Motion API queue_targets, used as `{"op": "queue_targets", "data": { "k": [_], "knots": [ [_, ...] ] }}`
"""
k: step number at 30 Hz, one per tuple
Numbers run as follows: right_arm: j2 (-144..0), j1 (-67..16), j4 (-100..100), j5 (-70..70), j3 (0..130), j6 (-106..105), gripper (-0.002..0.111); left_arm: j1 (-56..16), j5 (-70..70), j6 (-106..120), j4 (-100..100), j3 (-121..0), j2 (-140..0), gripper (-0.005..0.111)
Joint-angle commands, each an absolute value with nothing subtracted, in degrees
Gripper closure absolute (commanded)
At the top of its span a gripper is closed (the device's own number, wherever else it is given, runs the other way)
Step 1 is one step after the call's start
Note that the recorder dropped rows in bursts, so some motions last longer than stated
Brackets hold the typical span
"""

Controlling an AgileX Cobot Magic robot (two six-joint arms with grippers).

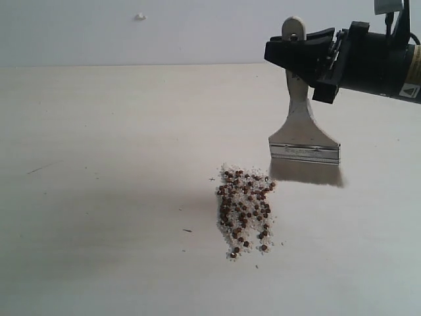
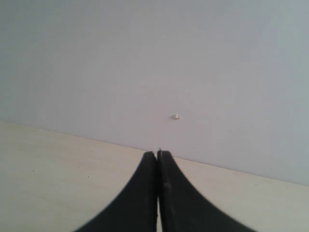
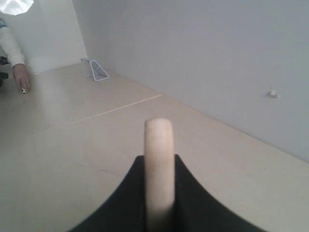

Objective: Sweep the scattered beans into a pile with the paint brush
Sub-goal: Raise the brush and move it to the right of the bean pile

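The beans [image 1: 245, 207] lie gathered in one patch on the pale table, dark reddish-brown, mixed with whitish grains. The paint brush [image 1: 304, 131] stands upright just behind and to the right of them, its silver ferrule low and its bristles toward the table. My right gripper [image 1: 297, 46] is shut on the brush's pale wooden handle [image 3: 159, 159], whose end sticks out past the fingers. My left gripper [image 2: 158, 153] is shut on nothing and faces the wall; it does not show in the exterior view.
The pale wooden table [image 1: 99, 197] runs back to a grey wall [image 1: 164, 29]. In the right wrist view a small metal grater-like object [image 3: 98, 70] stands far off, and a person's hand [image 3: 21, 82] rests on the table edge.
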State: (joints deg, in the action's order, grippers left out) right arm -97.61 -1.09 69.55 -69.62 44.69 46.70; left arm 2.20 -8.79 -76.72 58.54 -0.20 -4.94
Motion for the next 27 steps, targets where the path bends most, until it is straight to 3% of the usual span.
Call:
{"op": "queue_targets", "data": {
  "k": [1,13,27],
  "knots": [
    [-93.56,-1.29,69.04,-69.96,42.01,44.69,0.108,2.25,-8.87,-76.69,58.11,0.0,-4.63,0.107],
    [-82.69,-1.29,70.69,-69.96,32.9,46.08,0.108,2.25,-8.87,-76.69,58.11,0.0,-4.63,0.107],
    [-84.89,-2.97,70.56,-69.96,31.86,52.19,0.108,2.25,-8.87,-76.69,58.11,0.0,-4.63,0.107]
  ]
}}
